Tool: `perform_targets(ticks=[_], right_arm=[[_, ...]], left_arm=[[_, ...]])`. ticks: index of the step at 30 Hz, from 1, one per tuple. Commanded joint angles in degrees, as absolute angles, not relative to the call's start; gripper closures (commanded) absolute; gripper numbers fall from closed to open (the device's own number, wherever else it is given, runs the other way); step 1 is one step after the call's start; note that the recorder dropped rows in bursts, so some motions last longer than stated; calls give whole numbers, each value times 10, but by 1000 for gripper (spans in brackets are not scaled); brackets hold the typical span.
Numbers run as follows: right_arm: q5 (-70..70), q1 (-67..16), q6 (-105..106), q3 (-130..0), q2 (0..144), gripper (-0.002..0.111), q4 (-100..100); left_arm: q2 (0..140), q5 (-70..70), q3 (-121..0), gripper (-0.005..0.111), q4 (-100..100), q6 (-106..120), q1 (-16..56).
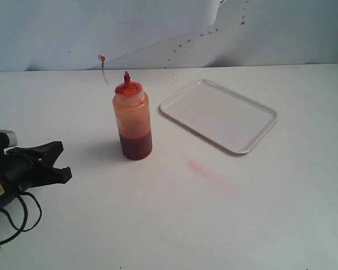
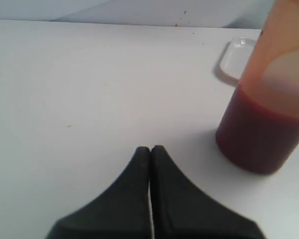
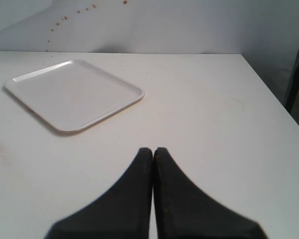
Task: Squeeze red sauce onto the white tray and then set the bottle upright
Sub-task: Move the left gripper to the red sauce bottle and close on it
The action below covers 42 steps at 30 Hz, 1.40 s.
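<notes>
The bottle (image 1: 133,115) stands upright mid-table, its red nozzle (image 1: 127,83) pointing up and its tethered tip cap (image 1: 101,58) hanging off to one side. Red sauce (image 1: 136,145) fills its lowest third. The white tray (image 1: 219,115) lies flat to the bottle's right with nothing on it. My left gripper (image 1: 66,166) is moving low over the table's left edge, shut and holding nothing. In the left wrist view this gripper (image 2: 150,148) sits a short way from the bottle (image 2: 269,99). My right gripper (image 3: 153,149) is shut, a short way from the tray (image 3: 72,94); it is out of the exterior view.
A faint pink smear (image 1: 205,171) marks the table in front of the tray. Red spatters (image 1: 186,42) dot the pale backdrop. A black cable (image 1: 22,216) loops beside the left arm. The table's right edge (image 3: 269,94) drops off near the right gripper.
</notes>
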<state>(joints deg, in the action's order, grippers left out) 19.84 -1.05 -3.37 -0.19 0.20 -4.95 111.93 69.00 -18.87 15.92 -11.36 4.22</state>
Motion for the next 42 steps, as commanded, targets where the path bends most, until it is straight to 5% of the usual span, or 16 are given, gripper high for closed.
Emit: perform_targets(ticks=[1,9,21,25,30,42], right_arm=[[196,-10,-35,0,0,108,-47],[196,-10,-35,0,0,108,-47],[196,-10,-35,0,0,108,-47],[196,-10,-35,0,0,108,-47],[196,-10,-35,0,0,108,-47],[196,-10,-35,0,0,108,-47]], left_arm=[[1147,650,-237,107,229,-98,43],[1198,583,-339,107,449,-85,43],[1220,584,-357,103,443,-85,43],[1220,584,-357,77,439,-85,43],[1220,621,-357,4,438,-93,43],[1220,696,-357,3,453,-104,43]])
